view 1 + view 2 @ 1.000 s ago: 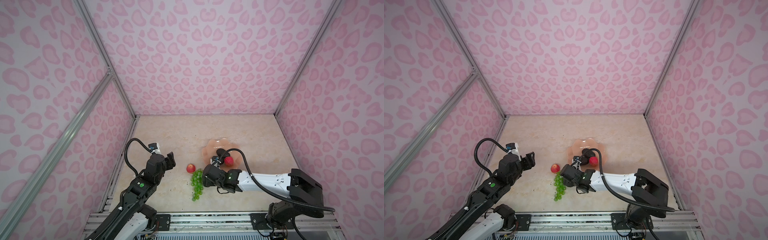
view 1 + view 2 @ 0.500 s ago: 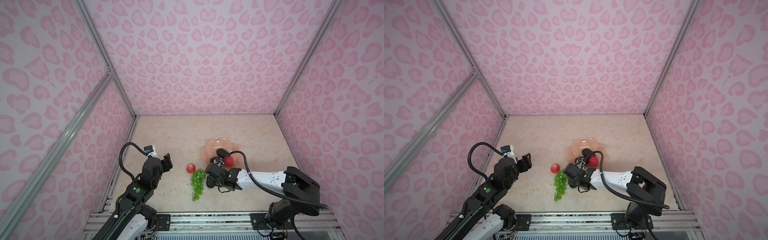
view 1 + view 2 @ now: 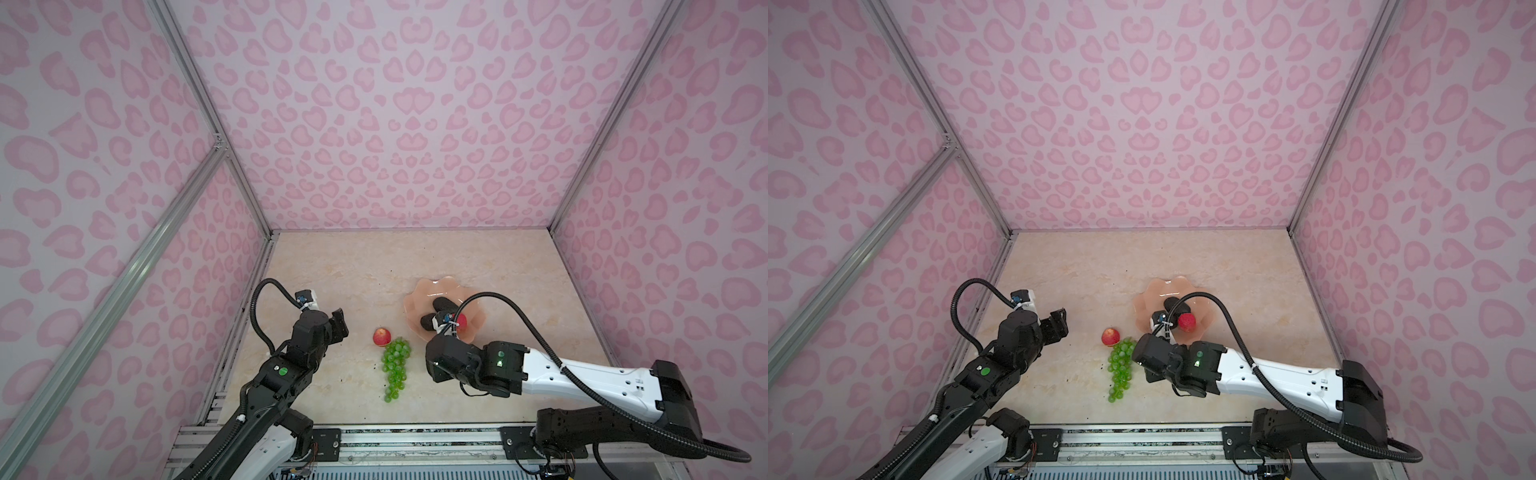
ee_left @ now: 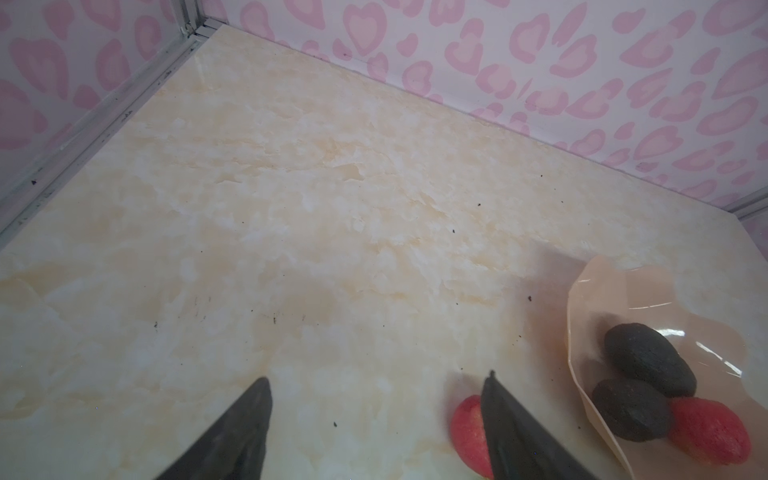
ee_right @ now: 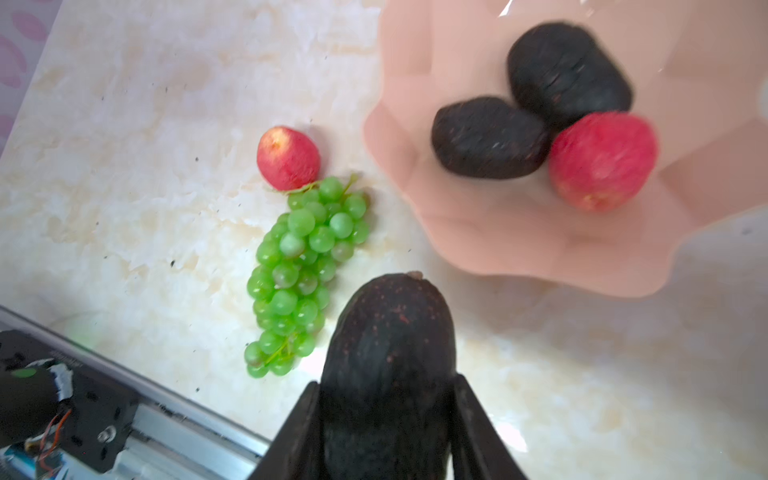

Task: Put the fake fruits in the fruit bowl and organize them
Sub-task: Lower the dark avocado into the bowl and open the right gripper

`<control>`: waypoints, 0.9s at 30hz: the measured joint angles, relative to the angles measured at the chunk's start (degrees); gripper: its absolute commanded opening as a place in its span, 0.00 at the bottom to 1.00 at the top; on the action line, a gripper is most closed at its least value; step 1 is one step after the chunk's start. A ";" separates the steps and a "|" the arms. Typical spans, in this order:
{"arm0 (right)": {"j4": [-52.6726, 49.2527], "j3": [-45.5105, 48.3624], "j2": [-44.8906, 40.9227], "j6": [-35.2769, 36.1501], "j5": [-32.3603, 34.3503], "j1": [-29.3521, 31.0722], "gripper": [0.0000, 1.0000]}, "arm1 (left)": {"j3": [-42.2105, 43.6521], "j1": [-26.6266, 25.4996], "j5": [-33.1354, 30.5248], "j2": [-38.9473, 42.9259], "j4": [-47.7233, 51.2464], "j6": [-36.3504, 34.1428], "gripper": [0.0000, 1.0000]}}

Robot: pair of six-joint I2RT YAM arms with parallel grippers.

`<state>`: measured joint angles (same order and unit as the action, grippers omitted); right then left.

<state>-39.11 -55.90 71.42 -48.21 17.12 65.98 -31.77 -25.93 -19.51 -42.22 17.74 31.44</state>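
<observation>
Right fingers (image 5: 297,440) clamp avocado (image 5: 390,332) over marble tabletop (image 5: 124,124); pink-patterned walls (image 3: 374,104).

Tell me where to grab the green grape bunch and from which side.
Grip the grape bunch across its thick half, coming straight down from above and closing across the short width. It lies flat and long, tapering to a thin tail; the thick end sits right beside the loose red fruit, so stay clear of that tip.
</observation>
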 measured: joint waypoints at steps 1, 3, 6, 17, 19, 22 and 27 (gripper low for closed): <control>0.00 -0.26 -0.20 2.97 0.39 -2.49 0.27 | -0.17 0.00 0.48 -0.63 0.00 0.00 0.80; 0.17 -0.66 0.42 7.72 0.81 -5.92 0.27 | -0.72 0.07 2.08 -2.32 -0.07 0.09 0.80; 1.36 -1.53 3.67 14.71 -0.68 -9.70 0.27 | -1.03 0.07 4.66 -4.28 -0.31 0.59 0.80; 6.71 -5.70 15.65 28.94 -2.36 -14.29 0.29 | -0.92 0.11 14.53 -10.29 -2.95 3.04 0.80; 7.58 -5.07 16.72 30.51 -2.10 -14.73 0.31 | -0.94 0.11 16.00 -11.54 -3.08 3.02 0.80; 8.35 -4.17 17.92 32.48 -1.20 -14.91 0.36 | -1.03 0.11 18.03 -13.60 -3.67 2.99 0.79; 9.68 -3.87 19.34 33.88 -0.20 -15.04 0.55 | -1.84 0.11 21.73 -17.66 -5.77 2.80 0.77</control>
<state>-29.43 -59.77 90.76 -14.33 16.93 50.94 -33.61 -25.82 2.22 -59.88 11.97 34.24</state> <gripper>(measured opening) 0.504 0.778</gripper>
